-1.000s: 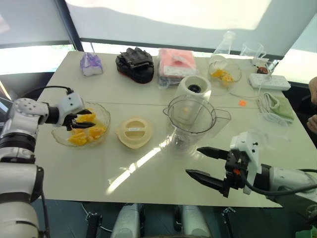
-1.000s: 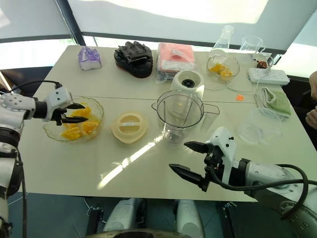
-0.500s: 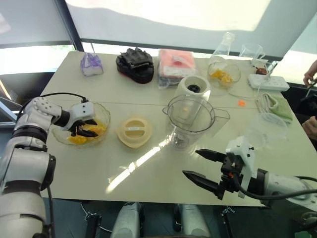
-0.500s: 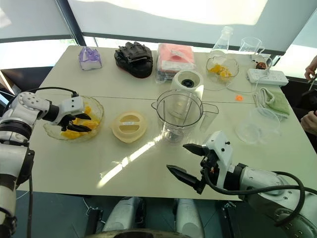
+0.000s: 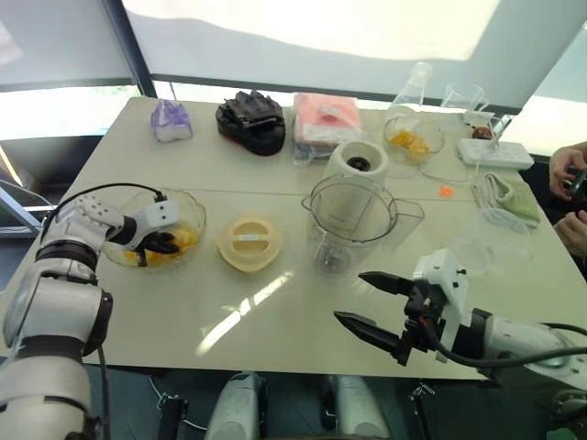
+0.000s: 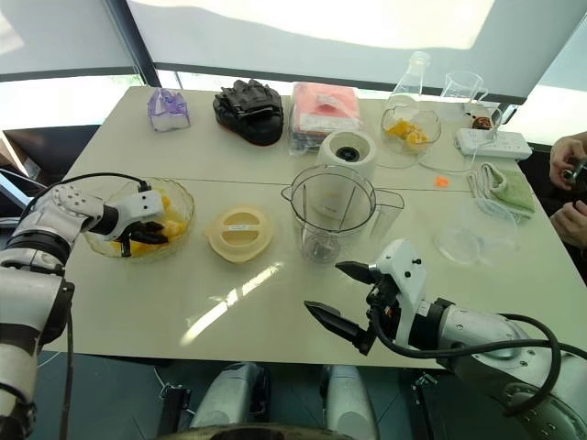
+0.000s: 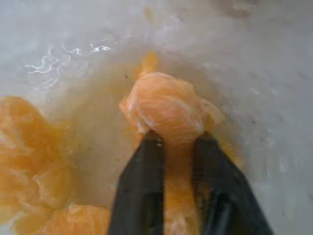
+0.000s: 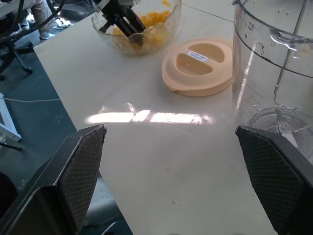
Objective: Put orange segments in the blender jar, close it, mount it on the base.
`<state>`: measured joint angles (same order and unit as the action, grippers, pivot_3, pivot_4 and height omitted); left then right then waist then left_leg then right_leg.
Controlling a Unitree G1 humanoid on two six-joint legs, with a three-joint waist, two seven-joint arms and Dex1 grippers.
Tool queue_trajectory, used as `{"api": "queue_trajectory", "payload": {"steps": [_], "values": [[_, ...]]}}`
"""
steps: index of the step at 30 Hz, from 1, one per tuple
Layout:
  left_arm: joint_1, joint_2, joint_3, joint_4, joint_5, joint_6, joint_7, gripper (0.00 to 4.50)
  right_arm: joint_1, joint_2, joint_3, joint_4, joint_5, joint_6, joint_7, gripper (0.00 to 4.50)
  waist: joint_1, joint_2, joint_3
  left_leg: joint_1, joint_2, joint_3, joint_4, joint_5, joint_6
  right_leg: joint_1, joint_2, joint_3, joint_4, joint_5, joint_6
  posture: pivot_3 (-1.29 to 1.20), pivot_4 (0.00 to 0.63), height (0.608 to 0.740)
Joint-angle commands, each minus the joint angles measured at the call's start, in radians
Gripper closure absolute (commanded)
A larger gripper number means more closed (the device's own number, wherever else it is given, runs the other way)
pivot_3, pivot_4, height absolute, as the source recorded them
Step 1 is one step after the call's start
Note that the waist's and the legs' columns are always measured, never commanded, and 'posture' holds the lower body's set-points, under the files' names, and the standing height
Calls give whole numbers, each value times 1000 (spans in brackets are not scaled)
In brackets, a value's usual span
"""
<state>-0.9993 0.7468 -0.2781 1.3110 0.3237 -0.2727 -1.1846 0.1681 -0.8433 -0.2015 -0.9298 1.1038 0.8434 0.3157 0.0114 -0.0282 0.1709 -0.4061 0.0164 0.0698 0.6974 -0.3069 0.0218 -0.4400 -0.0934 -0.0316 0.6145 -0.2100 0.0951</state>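
A glass bowl (image 5: 191, 213) at the table's left holds several orange segments (image 5: 180, 240). My left gripper (image 5: 161, 244) reaches down into it and is shut on one orange segment (image 7: 165, 105), pinched between its black fingers (image 7: 143, 186). The clear blender jar (image 5: 352, 218) stands uncovered mid-table, with the cream-white base (image 5: 359, 163) just behind it. My right gripper (image 5: 349, 296) hovers open near the front edge, in front of the jar, with nothing between its fingers.
A flat cream lid (image 5: 248, 243) lies between bowl and jar. A second glass bowl (image 5: 415, 137) with fruit, a flask (image 5: 418, 78), a black glove (image 5: 249, 115), a pink pack (image 5: 326, 115) and a power strip (image 5: 495, 151) line the back. A person's hands (image 5: 570, 174) show at the right edge.
My left gripper sank deeper into the bowl and shut on an orange segment. The right gripper stayed put and open. A person's hands stayed at the right edge.
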Motion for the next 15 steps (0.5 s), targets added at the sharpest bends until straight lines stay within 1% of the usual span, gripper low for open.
{"api": "queue_trajectory", "payload": {"steps": [1,8,10,12,13,15], "values": [[21,9,14,7,1,-2,8,3875,-11,7,7,-18,-2,-19,-8,0,0,0,0,0,0,0,0,0,0,0,0,0,0,0,0,0,150,740],[-27,53,84,-14,-58,1,-73,3875,-19,19,37,-9,-26,-25,-9,0,-1,0,0,-1,0,0,0,0,0,-1,0,0,0,1,1,0,150,740],[-92,83,128,-33,-103,35,-155,3875,-13,22,37,-4,-33,-28,-2,0,1,-2,1,-1,0,0,0,0,0,-1,0,0,0,1,2,0,150,740],[-178,119,166,-55,-147,88,-257,3875,-4,27,41,5,-45,-32,9,0,4,-6,3,-2,0,0,1,0,0,-1,1,-1,0,1,1,0,150,740],[-204,132,171,-62,-150,95,-274,3875,0,30,45,9,-50,-34,14,0,5,-8,3,-4,0,0,2,0,0,-1,1,-3,0,0,0,0,150,740],[-250,150,185,-71,-162,121,-294,3875,5,38,58,19,-68,-42,27,0,3,-8,2,-4,0,0,2,0,0,-1,1,-3,-1,0,-1,0,150,740]]}}
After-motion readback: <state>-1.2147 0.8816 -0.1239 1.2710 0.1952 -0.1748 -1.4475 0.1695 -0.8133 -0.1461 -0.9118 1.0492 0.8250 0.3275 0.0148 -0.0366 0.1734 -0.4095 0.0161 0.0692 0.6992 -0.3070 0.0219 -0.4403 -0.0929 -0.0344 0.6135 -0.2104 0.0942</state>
